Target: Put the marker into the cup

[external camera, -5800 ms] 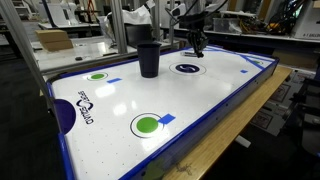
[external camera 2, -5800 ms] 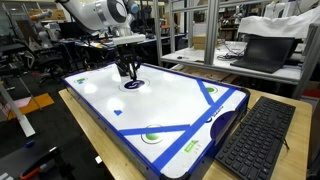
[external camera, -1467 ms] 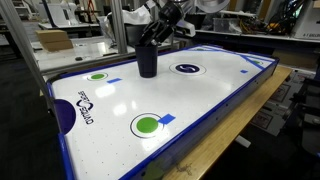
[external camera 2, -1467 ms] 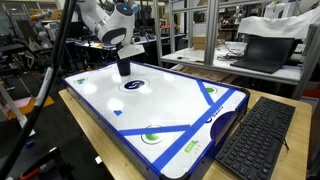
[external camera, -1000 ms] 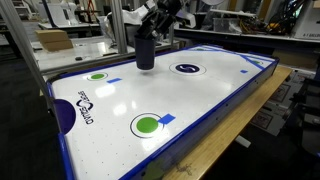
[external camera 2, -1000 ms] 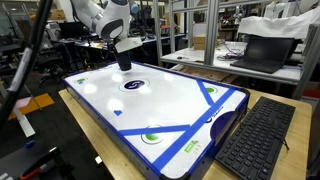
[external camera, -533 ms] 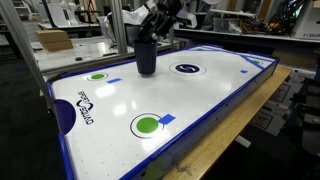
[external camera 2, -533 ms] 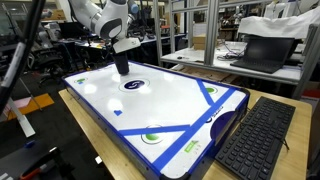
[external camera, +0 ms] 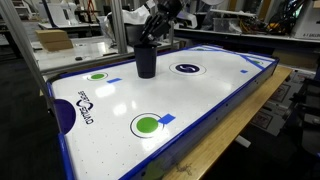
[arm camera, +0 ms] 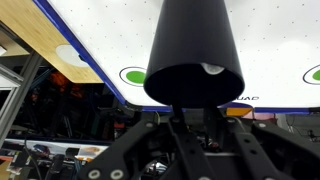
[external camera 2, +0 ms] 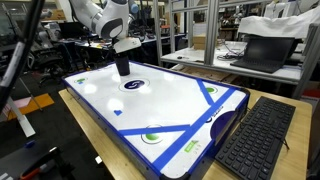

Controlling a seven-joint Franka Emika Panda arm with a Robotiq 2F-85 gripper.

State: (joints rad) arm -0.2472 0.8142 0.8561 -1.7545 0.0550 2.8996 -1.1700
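One gripper [external camera: 153, 28], yours, is hanging right over the cup [external camera: 146, 62] in both exterior views, w/ the wrist leaning in toward the rim. The jaws are standing partly open. In the wrist view the gripper is showing only as dark shapes against dark machinery just below the cup's mouth, so whether it's pinching anything isn't readable.

A small whitish bit, prob. the marker [arm camera: 212, 68], is showing at the cup's rim in the wrist view, just inside the mouth. In the exterior views it's too small to pick out.

The cup is standing upright on the table [external camera: 215, 105], a white top w/ a blue border. It's sitting toward the far end, near the dark-blue oval ring [external camera: 187, 68] but not touching it. Two green circles are lying on the same surface, a big one [external camera: 147, 124] at the near end and a smaller one [external camera: 97, 75] off to the cup's side.

The table is resting on a wooden bench [external camera: 235, 130]. A black keyboard [external camera 2: 255, 135] is lying just beside it, and a laptop [external camera 2: 262, 50] is sitting on a desk farther back. A cardboard box [external camera: 53, 39] is sitting on another surface behind, amid metal frames and lab gear.
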